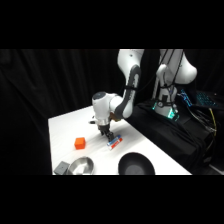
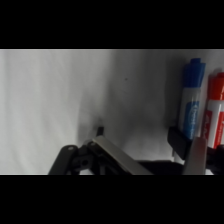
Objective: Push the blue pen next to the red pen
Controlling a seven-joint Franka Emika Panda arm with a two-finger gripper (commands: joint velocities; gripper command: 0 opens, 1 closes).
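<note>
In the side view, from left to right, a small grey block (image 1: pixel 61 169) sits at the near left corner of the white table (image 1: pixel 65 130), touching a shiny metal bowl (image 1: pixel 81 165). Behind the bowl stands an orange-red cube (image 1: pixel 79 143). Right of it the white arm's gripper (image 1: pixel 106 135) reaches down to the tabletop, just beside the two short pens. A round black pan (image 1: pixel 136 165) lies at the near edge, to the right of the bowl.

In the wrist view the bright blue marker-like pen (image 2: pixel 191 100) with its whitish section lies directly beside the red marker-like pen (image 2: pixel 216 111), the two parallel and touching or nearly so. Both carry label print too blurred to read. One finger (image 2: pixel 194 155) stands at the blue pen's near end; the other finger is hard to make out, so I cannot tell how wide the gripper stands.
</note>
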